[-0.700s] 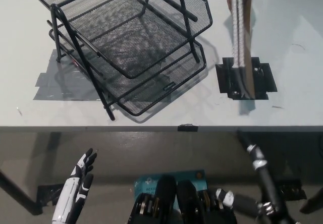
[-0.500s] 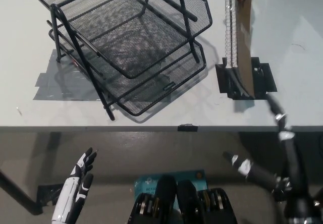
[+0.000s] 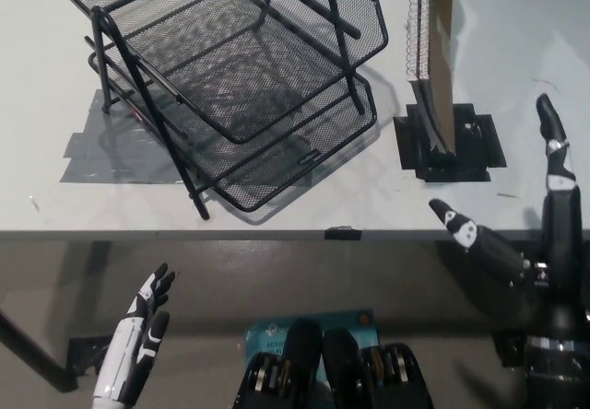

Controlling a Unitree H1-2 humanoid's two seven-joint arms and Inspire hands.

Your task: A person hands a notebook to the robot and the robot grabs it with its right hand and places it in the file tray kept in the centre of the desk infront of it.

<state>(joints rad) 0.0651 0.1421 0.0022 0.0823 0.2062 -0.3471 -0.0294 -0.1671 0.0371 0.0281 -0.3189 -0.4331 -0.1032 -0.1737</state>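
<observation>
Head view: right hand (image 3: pixel 530 243) raised at the desk's (image 3: pixel 277 208) front edge on the right, fingers spread wide, holding nothing. One finger reaches up over the desk top, another points left along the edge. Notebook (image 3: pixel 431 59), spiral-bound, hangs edge-on from the top of frame, lower end just above the black tape patch (image 3: pixel 479 146); not touching the right hand. Whoever holds it is out of frame. File tray (image 3: pixel 230 77), black mesh, two tiers, sits centre-left on the desk, left of the notebook. Left hand (image 3: pixel 136 344) rests low at bottom left below the desk edge, fingers apart, empty.
</observation>
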